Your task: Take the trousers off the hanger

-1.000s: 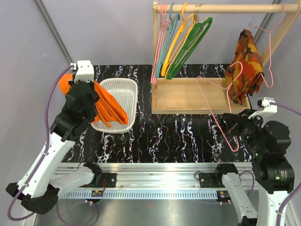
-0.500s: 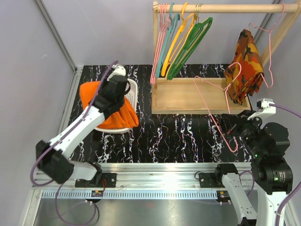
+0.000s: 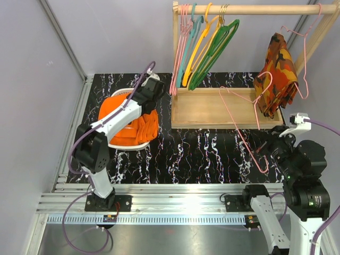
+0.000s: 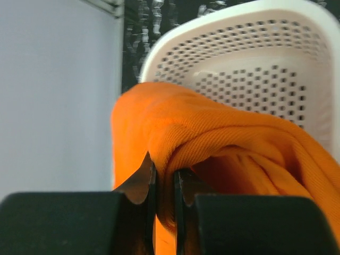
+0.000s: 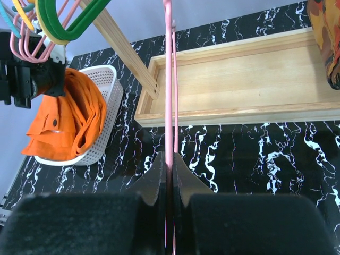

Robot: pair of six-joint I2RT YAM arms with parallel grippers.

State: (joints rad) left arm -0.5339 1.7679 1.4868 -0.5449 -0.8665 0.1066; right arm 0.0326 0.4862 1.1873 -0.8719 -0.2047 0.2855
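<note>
**top external.** trousers point(image 3: 127, 125): heaped in the white basket point(image 3: 118, 93), with one fold spilling over its near right rim. left gripper point(image 3: 147, 101): at the basket's far right side, down among the cloth. hanger point(image 3: 241, 127): bare, slanting up over the table from the right gripper point(image 3: 264, 150), its hook above the wooden tray point(image 3: 212, 109). garment and hanger lie well apart, so the removal is judged done bar the letting go.

**left wrist.** claw pinched narrow on a thick roll of orange cloth, the basket wall just behind it. hazard: if the arm lifts away before the jaws part, it would drag the heap back out. the overhanging fold could then pull the rest over the rim, or the light basket could tip.

**right wrist.** claw closed tight on the thin pink wire, held at a single point. hazard: the wire may pivot in so small a grip. the hook could swing and catch the tray's edge or the camouflage garment point(image 5: 326, 32) hanging near.
</note>
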